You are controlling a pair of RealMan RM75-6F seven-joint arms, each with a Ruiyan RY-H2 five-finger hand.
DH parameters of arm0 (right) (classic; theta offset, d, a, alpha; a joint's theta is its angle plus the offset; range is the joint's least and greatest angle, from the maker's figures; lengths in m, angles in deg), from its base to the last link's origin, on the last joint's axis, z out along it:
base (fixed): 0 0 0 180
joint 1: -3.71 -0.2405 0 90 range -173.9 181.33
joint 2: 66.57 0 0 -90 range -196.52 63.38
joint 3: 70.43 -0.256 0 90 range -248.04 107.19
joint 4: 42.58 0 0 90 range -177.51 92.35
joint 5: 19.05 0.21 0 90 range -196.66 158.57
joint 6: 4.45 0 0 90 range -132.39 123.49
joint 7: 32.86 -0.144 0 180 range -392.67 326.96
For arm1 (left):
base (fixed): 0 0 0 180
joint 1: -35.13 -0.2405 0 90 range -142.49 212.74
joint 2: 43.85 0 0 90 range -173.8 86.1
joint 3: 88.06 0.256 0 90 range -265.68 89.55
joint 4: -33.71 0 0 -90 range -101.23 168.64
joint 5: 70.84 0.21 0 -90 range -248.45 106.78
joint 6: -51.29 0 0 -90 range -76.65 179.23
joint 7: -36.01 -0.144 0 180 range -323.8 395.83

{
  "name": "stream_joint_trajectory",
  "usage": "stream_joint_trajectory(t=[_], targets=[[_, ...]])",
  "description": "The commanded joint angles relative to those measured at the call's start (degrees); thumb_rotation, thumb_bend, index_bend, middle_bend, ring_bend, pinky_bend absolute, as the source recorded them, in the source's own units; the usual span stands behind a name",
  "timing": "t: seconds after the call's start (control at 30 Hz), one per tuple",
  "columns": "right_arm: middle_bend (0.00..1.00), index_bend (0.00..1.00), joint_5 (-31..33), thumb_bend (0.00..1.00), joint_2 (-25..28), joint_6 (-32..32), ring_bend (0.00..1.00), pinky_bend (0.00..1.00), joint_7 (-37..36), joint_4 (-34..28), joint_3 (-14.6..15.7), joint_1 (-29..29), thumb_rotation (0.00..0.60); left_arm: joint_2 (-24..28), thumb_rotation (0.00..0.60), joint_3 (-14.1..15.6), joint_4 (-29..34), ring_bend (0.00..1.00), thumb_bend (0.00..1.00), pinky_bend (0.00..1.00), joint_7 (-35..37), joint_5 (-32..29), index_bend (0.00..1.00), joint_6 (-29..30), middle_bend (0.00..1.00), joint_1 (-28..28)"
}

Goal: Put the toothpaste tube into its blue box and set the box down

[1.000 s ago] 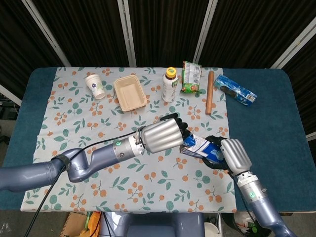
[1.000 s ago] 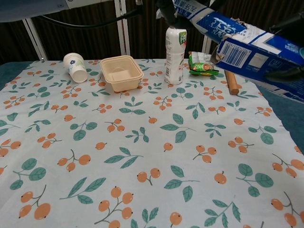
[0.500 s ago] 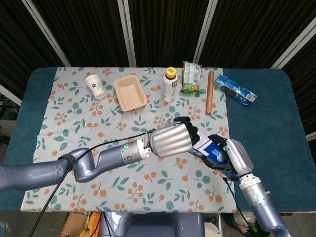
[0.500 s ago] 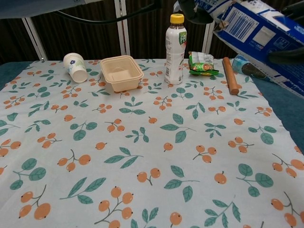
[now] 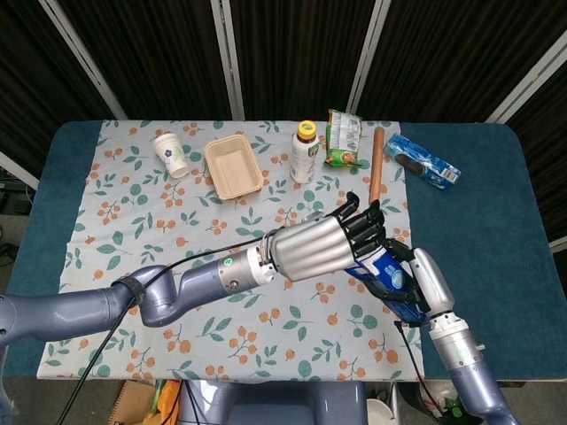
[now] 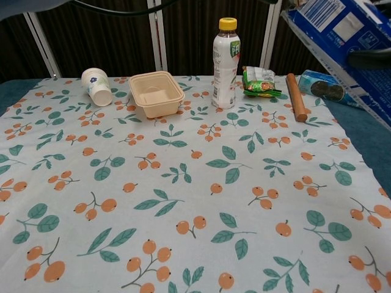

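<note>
Your left robot hand (image 5: 323, 248) covers most of the box (image 5: 383, 268), so you can't tell whether the tube sits inside. In the chest view, the box (image 6: 348, 46) runs off the top-right corner.

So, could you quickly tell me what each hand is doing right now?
Left hand: fingers extended over the blue box; it grips nothing.
Right hand: holds the blue box.

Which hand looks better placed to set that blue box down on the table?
Probably the right hand: it grips the blue box from below, while the left hand only covers its open end with spread fingers.
</note>
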Motion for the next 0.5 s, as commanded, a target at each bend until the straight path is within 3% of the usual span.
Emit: stream_joint_trajectory(t=[0.03,0.5], targets=[[0.52,0.54,0.1,0.39,-1.3,-1.2,0.50,0.57,-2.2,0.9,-0.6,0.6,0.600,0.2,0.600,-0.9,0.6,0.19,0.00,0.34,0.2,-0.7,0.20,1.3,0.22,-0.3],[0.52,0.54,-5.4,0.39,-5.1,-5.2,0.50,0.57,-11.0,3.7,-1.7,2.1,0.600,1.2,0.600,-1.5,1.6,0.17,0.00,0.33,0.2,-0.4,0.18,1.6,0.19,1.0]])
